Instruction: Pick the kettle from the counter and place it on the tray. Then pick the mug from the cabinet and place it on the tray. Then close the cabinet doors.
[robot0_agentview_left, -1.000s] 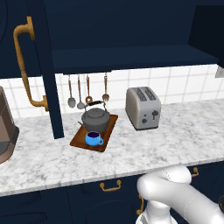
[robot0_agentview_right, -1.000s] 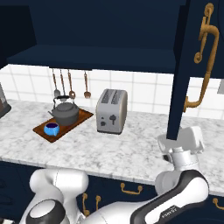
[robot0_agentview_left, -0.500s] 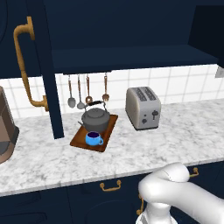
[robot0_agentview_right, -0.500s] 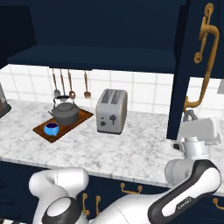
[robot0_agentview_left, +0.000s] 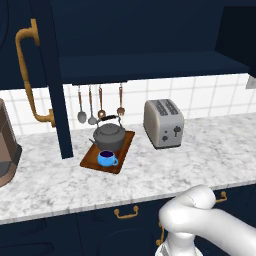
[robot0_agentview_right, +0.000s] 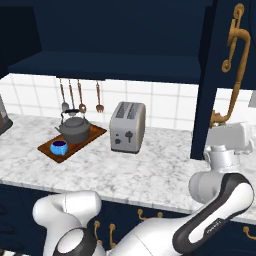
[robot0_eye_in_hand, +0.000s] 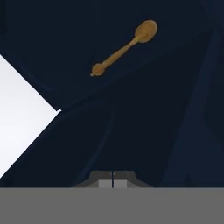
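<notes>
Two placements done: kettle (robot0_agentview_left: 109, 136) and mug (robot0_agentview_left: 106, 158) sit on tray (robot0_agentview_left: 124, 145) on the table (robot0_agentview_left: 200, 155). Door-closing step in hand. Pincer (robot0_eye_in_hand: 112, 174) pinched shut, empty, facing right cabinet door (robot0_agentview_right: 222, 60). Next: push that panel closed, then the left door (robot0_agentview_left: 47, 75).

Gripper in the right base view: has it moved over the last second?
Yes. The gripper has swung right and up, toward the open right cabinet door, past the counter edge.
</notes>
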